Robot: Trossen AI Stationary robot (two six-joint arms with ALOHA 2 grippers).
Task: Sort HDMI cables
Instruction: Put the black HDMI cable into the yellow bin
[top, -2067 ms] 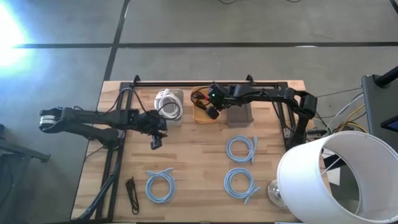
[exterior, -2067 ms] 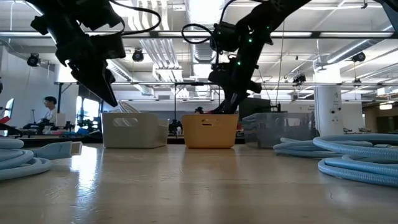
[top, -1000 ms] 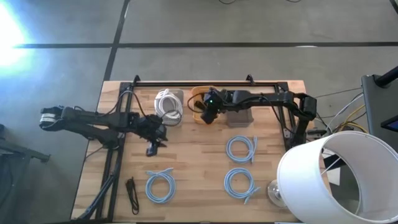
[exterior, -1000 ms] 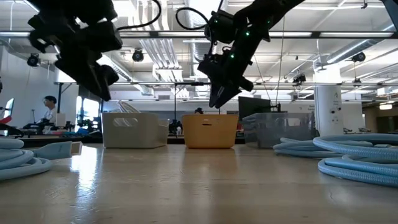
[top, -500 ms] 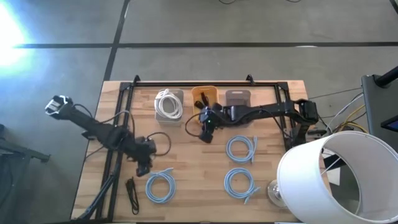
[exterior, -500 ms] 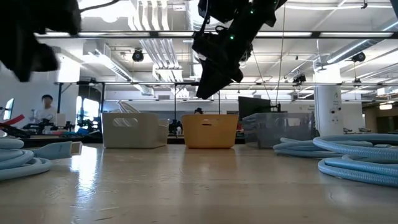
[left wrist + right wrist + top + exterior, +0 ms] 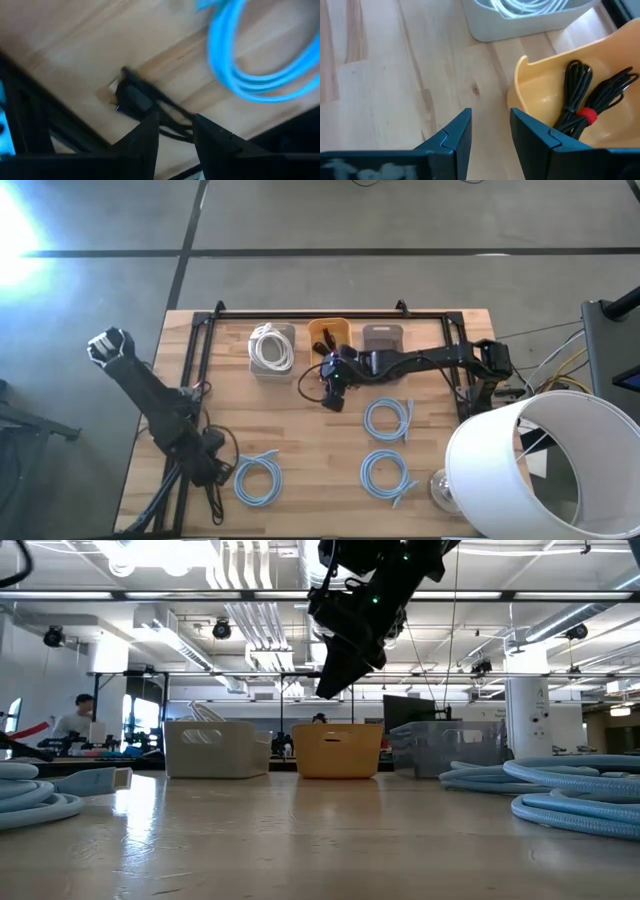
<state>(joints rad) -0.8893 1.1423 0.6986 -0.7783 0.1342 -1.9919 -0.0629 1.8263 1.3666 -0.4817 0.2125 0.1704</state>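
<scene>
A short black cable bundle (image 7: 213, 494) lies at the table's near left; in the left wrist view (image 7: 134, 98) it lies just beyond my fingers. My left gripper (image 7: 211, 470) (image 7: 176, 134) is open just above it, and I see no touch. My right gripper (image 7: 332, 396) (image 7: 490, 131) is open and empty, above the table in front of the orange tray (image 7: 326, 333). Black bundles (image 7: 584, 98) lie in that tray. White coils (image 7: 269, 346) lie in the white tray (image 7: 284, 370). Three light-blue coils (image 7: 258, 479) (image 7: 388, 418) (image 7: 387, 473) lie flat on the table.
A grey tray (image 7: 382, 337) stands to the right of the orange one, along the far edge. A white lampshade (image 7: 530, 465) covers the near right corner. Black frame rails (image 7: 185, 420) run along the table's left side, close to my left gripper.
My left gripper has swung from the middle left of the table toward the near left corner and has come down over the black bundle. My right gripper has gone from the orange tray toward the near edge and has stopped in front of it.
</scene>
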